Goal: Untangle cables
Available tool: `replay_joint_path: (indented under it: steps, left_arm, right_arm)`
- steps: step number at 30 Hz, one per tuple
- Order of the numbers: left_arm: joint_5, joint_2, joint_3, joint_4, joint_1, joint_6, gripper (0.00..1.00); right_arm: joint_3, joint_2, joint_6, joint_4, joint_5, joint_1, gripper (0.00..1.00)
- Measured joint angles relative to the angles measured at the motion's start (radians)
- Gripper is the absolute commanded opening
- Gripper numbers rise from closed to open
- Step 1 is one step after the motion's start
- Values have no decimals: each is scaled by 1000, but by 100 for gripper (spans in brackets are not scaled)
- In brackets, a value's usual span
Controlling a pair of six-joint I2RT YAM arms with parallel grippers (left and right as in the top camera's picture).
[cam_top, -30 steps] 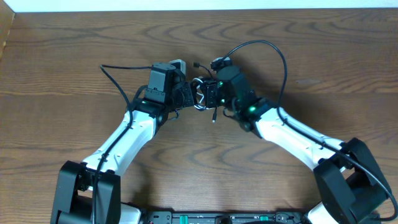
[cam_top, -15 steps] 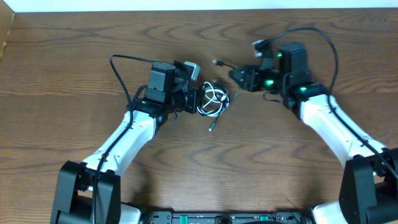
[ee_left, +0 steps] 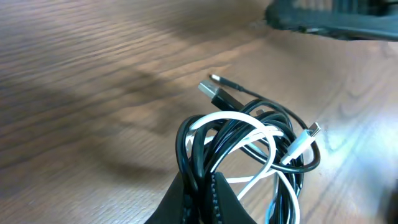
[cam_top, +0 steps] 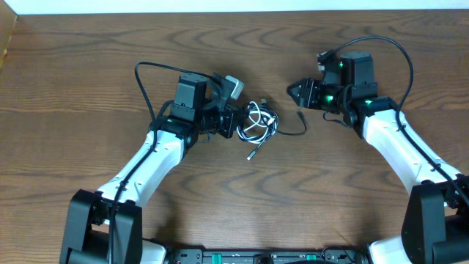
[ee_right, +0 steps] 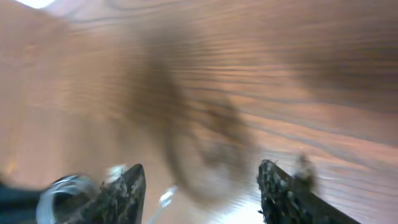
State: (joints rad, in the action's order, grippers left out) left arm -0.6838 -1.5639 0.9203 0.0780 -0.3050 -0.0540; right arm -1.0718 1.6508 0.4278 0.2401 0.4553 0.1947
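The cables [cam_top: 258, 122] are a tangled bunch of one black and one white cord, held up above the wooden table [cam_top: 88, 66] by my left gripper, just right of it. In the left wrist view that gripper [ee_left: 203, 182] is shut on several strands of the cables [ee_left: 249, 140]; a black plug [ee_left: 214, 94] and a white plug [ee_left: 306, 139] stick out. A black end trails right [cam_top: 300, 119], and another plug points toward the front [cam_top: 250, 154]. My right gripper [cam_top: 294, 92] hovers apart from the bunch, to its right. Its view is blurred, but the right gripper [ee_right: 199, 183] stands open and holds nothing.
Thick black arm wires [cam_top: 141, 82] loop behind the left wrist and over the right wrist [cam_top: 399, 53]. Bare wood stretches around the bunch, with the table's far edge [cam_top: 234, 12] at the top.
My right gripper has pulled away to the right from the bunch and opened, leaving a black end sticking out in the air. The left gripper has kept its hold, shifting slightly right.
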Motion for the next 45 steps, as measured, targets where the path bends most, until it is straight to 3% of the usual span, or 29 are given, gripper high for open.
replay_joint_path:
  steps: [7,10,14,17,24,29,38,45]
  left_arm:
    - [-29,0,0,-5,0,-25,7]
    - [-28,0,0,-8,0,-32,8]
    - [-25,0,0,-6,0,-45,8]
    - [-24,0,0,17,0,-82,8]
    - [-25,0,0,46,0,-169,8]
    - [-25,0,0,46,0,-190,8]
    - [-55,0,0,46,0,-198,8]
    - [-64,0,0,46,0,-206,8]
  right_arm:
    - [-1,0,0,119,-102,0,53]
    - [-1,0,-17,216,-103,0,58]
    - [-1,0,-196,327,-61,0,53]
    - [-1,0,-312,365,-24,0,40]
    - [-1,0,-625,405,156,6,42]
    - [-1,0,-808,465,208,39,35]
    - [-1,0,-948,500,229,96,27]
    - [-1,0,-966,531,219,127,29]
